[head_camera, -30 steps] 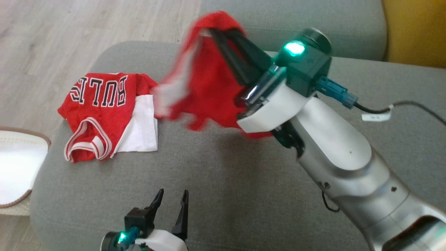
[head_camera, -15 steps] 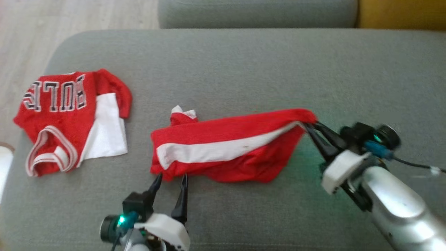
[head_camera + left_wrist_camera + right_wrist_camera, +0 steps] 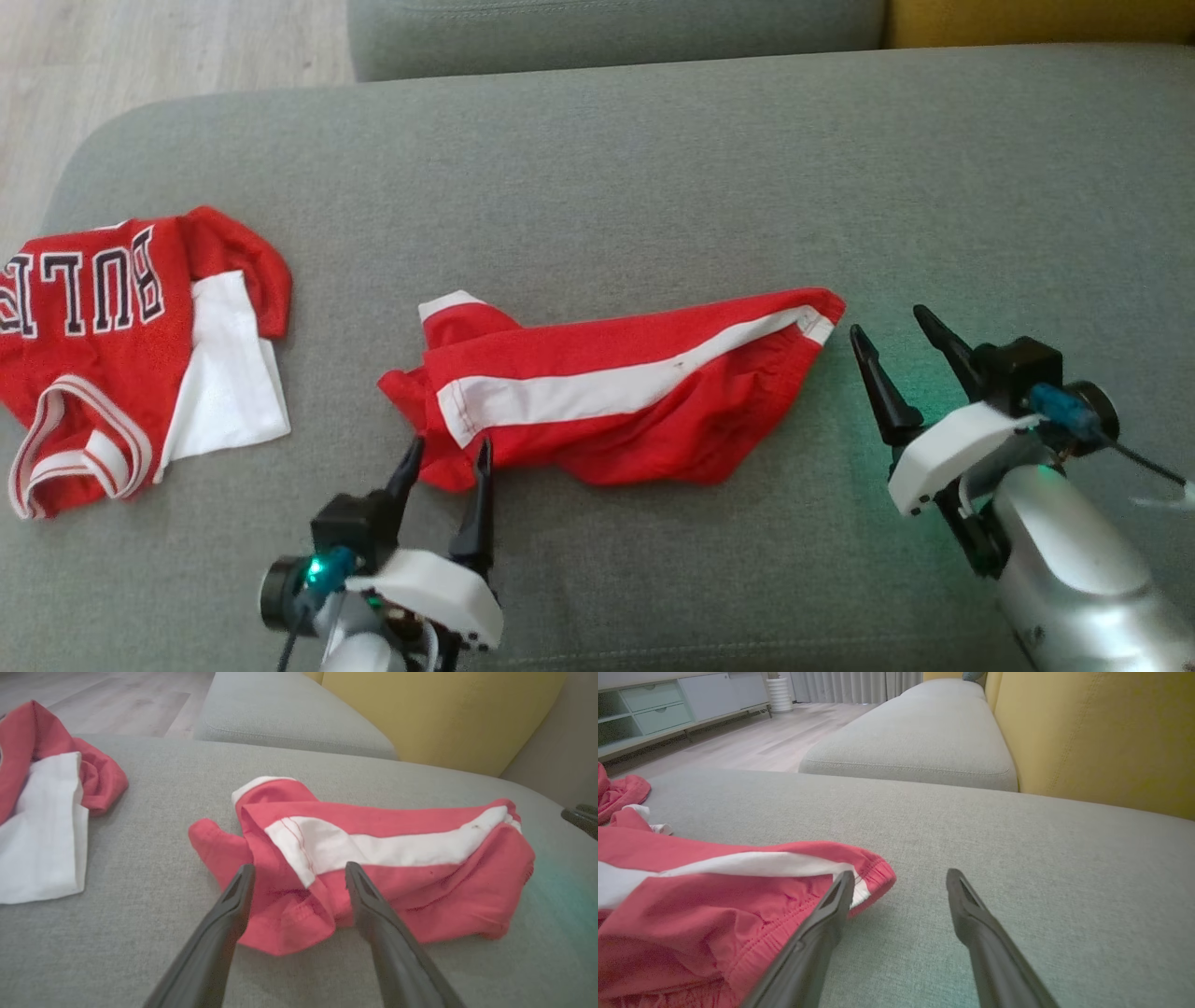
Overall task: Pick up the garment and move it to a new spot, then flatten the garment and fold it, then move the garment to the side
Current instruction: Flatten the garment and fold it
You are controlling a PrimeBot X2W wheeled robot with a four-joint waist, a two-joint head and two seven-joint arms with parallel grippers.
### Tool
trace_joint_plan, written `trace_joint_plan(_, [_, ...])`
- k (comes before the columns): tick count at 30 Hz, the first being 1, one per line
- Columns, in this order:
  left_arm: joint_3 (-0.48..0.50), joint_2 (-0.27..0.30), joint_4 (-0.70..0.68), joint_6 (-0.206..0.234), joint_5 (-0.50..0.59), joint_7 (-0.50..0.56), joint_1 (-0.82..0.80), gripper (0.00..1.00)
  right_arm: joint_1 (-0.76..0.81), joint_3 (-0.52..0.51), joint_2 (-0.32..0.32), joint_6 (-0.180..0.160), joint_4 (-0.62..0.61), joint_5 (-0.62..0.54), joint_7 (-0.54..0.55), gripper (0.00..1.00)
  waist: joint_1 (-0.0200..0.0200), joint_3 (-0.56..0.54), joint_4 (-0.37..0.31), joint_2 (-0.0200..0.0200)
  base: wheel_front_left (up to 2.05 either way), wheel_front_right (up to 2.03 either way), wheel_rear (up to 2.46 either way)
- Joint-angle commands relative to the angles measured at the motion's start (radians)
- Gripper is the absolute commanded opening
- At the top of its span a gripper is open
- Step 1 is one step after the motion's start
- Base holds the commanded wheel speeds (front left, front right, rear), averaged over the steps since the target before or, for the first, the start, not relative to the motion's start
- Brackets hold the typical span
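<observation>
Red jersey (image 3: 112, 345) at left on a grey sofa cushion (image 3: 653, 168). Left hand (image 3: 449, 445), open and empty, straddles the near-left hem of red shorts (image 3: 616, 401) lying mid-cushion. Right hand (image 3: 887, 319), just beside their right end, open, empty.

Red shorts (image 3: 635, 411) with a white side stripe, red-and-white lettered jersey (image 3: 121, 345), grey cushion (image 3: 653, 187)

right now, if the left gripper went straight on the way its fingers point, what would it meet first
The red shorts: their crumpled near hem lies ahead of the left gripper, between its open fingers, on the grey cushion. Its height above the cloth is unclear.
</observation>
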Motion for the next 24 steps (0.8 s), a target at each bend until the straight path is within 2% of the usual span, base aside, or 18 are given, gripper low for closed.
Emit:
trace_joint_plan(1, [0.038, 0.0, -0.037, 0.007, -0.01, -0.012, -0.056, 1.0, 0.012, -0.01, 0.008, 0.007, -0.041, -0.019, -0.006, 1.0, 0.0, -0.004, -0.006, 0.0, 0.0, 0.0, 0.0])
trace_joint_plan(5, [0.05, 0.0, -0.04, 0.02, -0.049, -0.012, -0.072, 1.0, 0.064, -0.075, 0.053, 0.007, -0.11, -0.071, -0.006, 1.0, 0.0, -0.008, -0.019, 0.0, 0.0, 0.0, 0.0])
trace_joint_plan(10, [0.048, 0.0, -0.005, 0.026, -0.114, -0.012, -0.089, 1.0, 0.119, -0.101, 0.105, 0.007, -0.156, -0.117, -0.006, 1.0, 0.0, -0.009, -0.039, 0.0, 0.0, 0.0, 0.0])
trace_joint_plan(16, [0.037, 0.0, 0.072, 0.039, -0.21, -0.012, -0.104, 1.0, 0.134, -0.104, 0.128, 0.007, -0.169, -0.127, -0.006, 1.0, 0.0, -0.004, -0.064, 0.0, 0.0, 0.0, 0.0])
trace_joint_plan(21, [0.032, 0.0, 0.079, 0.035, -0.229, -0.012, -0.115, 1.0, 0.134, -0.104, 0.133, 0.007, -0.179, -0.122, -0.006, 1.0, 0.0, 0.001, -0.078, 0.0, 0.0, 0.0, 0.0])
trace_joint_plan(22, [0.034, 0.0, 0.079, 0.034, -0.227, -0.012, -0.116, 0.78, 0.135, -0.105, 0.134, 0.007, -0.18, -0.121, -0.006, 1.0, 0.0, 0.002, -0.08, 0.0, 0.0, 0.0, 0.0])
trace_joint_plan(23, [0.037, 0.0, 0.078, 0.034, -0.224, -0.012, -0.117, 0.44, 0.136, -0.105, 0.134, 0.007, -0.183, -0.12, -0.006, 1.0, 0.0, 0.003, -0.083, 0.0, 0.0, 0.0, 0.0])
trace_joint_plan(24, [0.039, 0.0, 0.075, 0.033, -0.212, -0.012, -0.118, 0.2, 0.137, -0.105, 0.134, 0.007, -0.184, -0.119, -0.006, 1.0, 0.0, 0.004, -0.084, 0.0, 0.0, 0.0, 0.0])
